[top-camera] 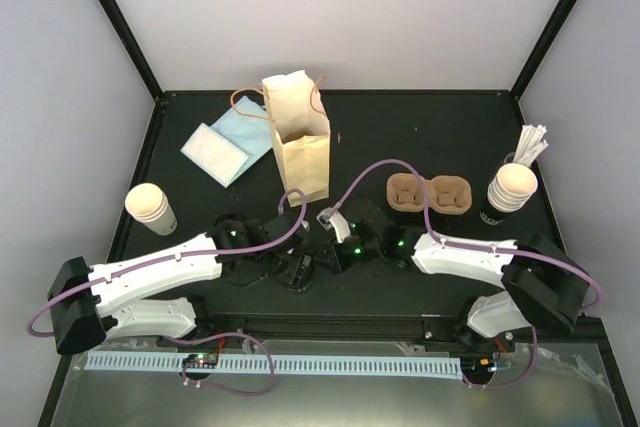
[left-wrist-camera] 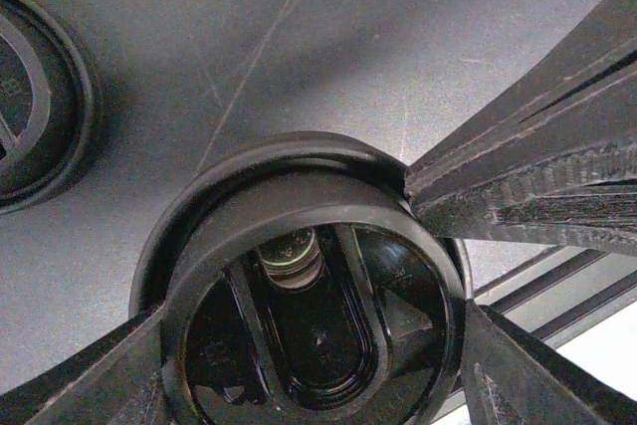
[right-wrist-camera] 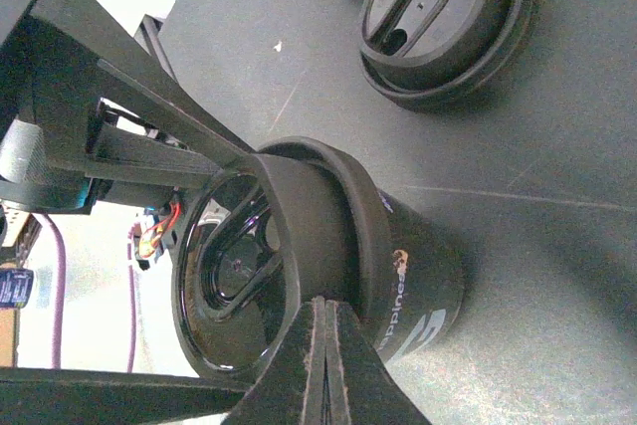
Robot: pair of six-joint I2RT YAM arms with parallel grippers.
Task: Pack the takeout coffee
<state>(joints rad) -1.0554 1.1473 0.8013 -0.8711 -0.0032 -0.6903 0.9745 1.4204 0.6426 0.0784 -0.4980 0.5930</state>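
A stack of cream paper cups stands at the left of the table, apart from both grippers. At the table's middle stands the takeout coffee, a black printed cup (right-wrist-camera: 428, 276) with a black lid (left-wrist-camera: 249, 206) on top. My left gripper (left-wrist-camera: 314, 365) straddles that lid, a finger (left-wrist-camera: 90, 385) against its rim on each side; from above the left gripper (top-camera: 295, 272) sits over the cup. My right gripper (right-wrist-camera: 328, 345) is shut, empty, with its tips against the lid's side wall. It reaches in from the right (top-camera: 322, 255).
A brown paper bag (top-camera: 297, 142) stands open behind the grippers. A pulp two-cup carrier (top-camera: 428, 192) lies right of it. A stack of cups (top-camera: 512, 187) with white sticks stands far right. Pale napkins (top-camera: 225, 142) lie back left. Spare black lids (right-wrist-camera: 443, 12) lie beside the black cup.
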